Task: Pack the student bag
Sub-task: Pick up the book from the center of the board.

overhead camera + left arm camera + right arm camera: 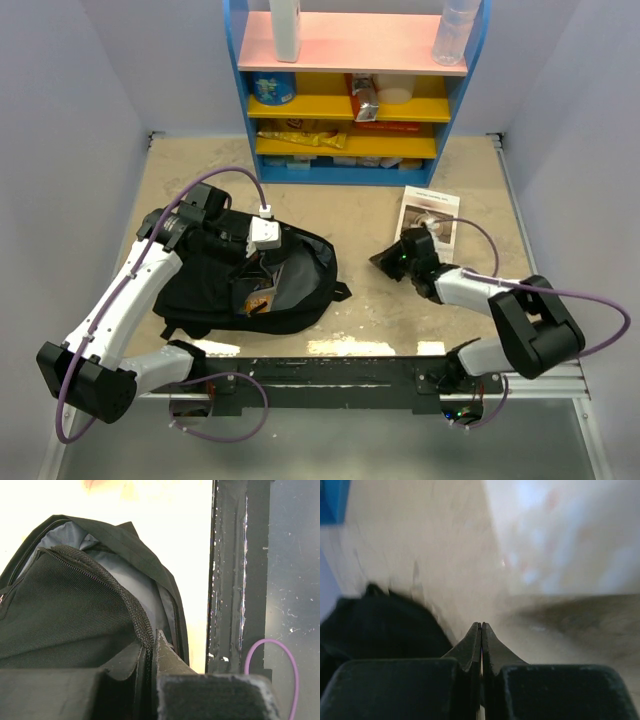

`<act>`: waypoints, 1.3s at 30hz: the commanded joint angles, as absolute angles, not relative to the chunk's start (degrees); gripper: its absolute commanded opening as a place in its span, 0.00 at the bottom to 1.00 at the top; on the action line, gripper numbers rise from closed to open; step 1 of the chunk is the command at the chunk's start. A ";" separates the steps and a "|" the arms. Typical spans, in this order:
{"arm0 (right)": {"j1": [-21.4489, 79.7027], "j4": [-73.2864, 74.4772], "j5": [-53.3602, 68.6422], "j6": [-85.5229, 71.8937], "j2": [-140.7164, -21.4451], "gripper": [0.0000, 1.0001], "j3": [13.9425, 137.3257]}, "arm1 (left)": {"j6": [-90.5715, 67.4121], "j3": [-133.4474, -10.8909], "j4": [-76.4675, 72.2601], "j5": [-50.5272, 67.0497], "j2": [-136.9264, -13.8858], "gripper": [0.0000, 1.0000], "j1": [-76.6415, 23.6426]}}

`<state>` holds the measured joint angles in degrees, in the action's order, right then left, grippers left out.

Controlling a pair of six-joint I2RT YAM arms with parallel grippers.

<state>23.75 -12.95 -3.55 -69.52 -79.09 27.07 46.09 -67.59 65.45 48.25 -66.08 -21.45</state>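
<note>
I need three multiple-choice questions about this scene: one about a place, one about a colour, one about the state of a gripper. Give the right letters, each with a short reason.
1. Where does the white booklet lie?
A. inside the student bag
B. on the table, to the right of the bag
C. on the shelf unit

2. What colour is the shelf unit's outer frame?
A. blue
B. green
C. grey

3. What is the state of the left gripper?
A. open above the table
B. shut on the bag's zipper edge
C. shut on the booklet

Answers:
1 B: the top view shows it flat on the table, next to the right gripper.
2 A: its sides and base are blue.
3 B: the left wrist view shows the fingers pinching the zipper edge.
</note>
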 commanded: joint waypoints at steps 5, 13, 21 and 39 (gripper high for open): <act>31.55 -9.34 12.04 -55.11 -84.91 0.00 29.53 | 45.00 -69.61 66.01 51.50 -64.43 0.00 -21.88; 27.78 11.29 -13.82 -54.84 -64.54 0.54 36.19 | 44.30 -69.87 65.65 51.50 -64.69 0.00 -21.88; 15.84 20.47 -33.90 -54.14 -71.70 0.68 52.96 | 45.35 -69.43 65.74 50.89 -64.86 0.00 -21.89; 1.06 27.35 -29.19 -53.70 -91.76 0.62 60.31 | 45.88 -70.49 65.74 50.10 -65.39 0.00 -21.88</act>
